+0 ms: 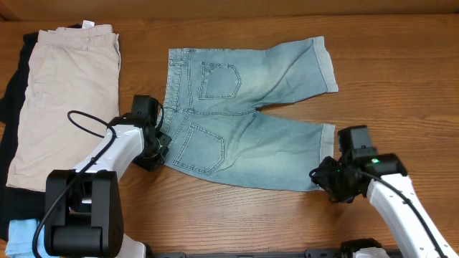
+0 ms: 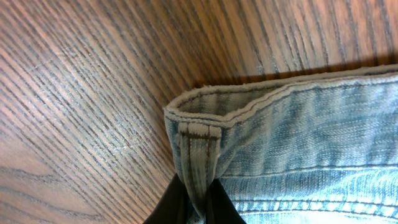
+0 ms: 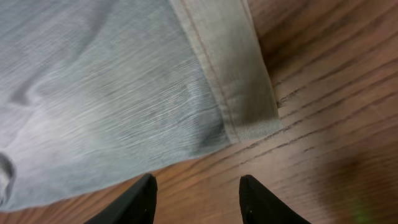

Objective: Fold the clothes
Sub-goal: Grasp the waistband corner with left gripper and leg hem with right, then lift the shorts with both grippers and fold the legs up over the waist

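The pale blue denim shorts (image 1: 244, 115) lie flat in the middle of the table, back pockets up, waistband to the left, legs to the right. My left gripper (image 1: 159, 147) is at the near waistband corner and is shut on the shorts there; the left wrist view shows the belt loop and waistband (image 2: 198, 155) pinched between the fingers (image 2: 198, 208). My right gripper (image 1: 323, 178) is open just off the near leg's hem corner (image 3: 249, 127), its fingers (image 3: 198, 186) over bare wood, touching nothing.
Beige shorts (image 1: 64, 93) lie at the left on a black garment (image 1: 14, 93). A small light-blue piece (image 1: 20, 233) sits at the near left corner. The wooden table (image 1: 287, 222) shows around the shorts.
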Controlling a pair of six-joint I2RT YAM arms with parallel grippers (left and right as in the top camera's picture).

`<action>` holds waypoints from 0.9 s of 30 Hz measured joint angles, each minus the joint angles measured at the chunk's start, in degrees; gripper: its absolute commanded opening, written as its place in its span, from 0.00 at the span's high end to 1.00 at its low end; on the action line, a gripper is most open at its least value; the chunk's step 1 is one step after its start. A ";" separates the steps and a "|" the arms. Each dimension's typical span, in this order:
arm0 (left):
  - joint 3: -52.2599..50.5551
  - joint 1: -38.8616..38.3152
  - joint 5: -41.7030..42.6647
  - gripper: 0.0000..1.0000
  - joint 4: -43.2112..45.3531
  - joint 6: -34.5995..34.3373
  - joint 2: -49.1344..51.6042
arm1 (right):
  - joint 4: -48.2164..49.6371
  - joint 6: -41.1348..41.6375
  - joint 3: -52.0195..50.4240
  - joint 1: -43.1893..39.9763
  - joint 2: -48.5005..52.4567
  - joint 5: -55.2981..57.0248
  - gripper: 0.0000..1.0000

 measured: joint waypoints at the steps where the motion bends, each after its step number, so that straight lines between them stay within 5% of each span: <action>1: 0.00 0.00 0.02 0.96 0.00 0.35 -0.02 | 1.42 1.16 -1.16 0.15 0.00 0.24 0.53; 20: 0.11 0.00 0.13 0.96 -0.13 3.41 0.00 | 12.46 10.99 -4.52 0.35 11.10 3.13 0.53; 21: 0.20 0.00 0.11 0.96 -0.20 4.24 0.00 | 12.52 10.69 -4.09 0.33 11.61 3.10 0.58; 23: 0.57 0.00 0.09 0.96 -0.74 5.81 0.17 | 12.87 9.38 -3.54 0.33 12.17 3.10 0.90; 27: 3.56 0.04 0.96 0.96 -5.88 9.77 1.68 | 11.50 7.76 -1.25 0.02 13.62 3.39 0.96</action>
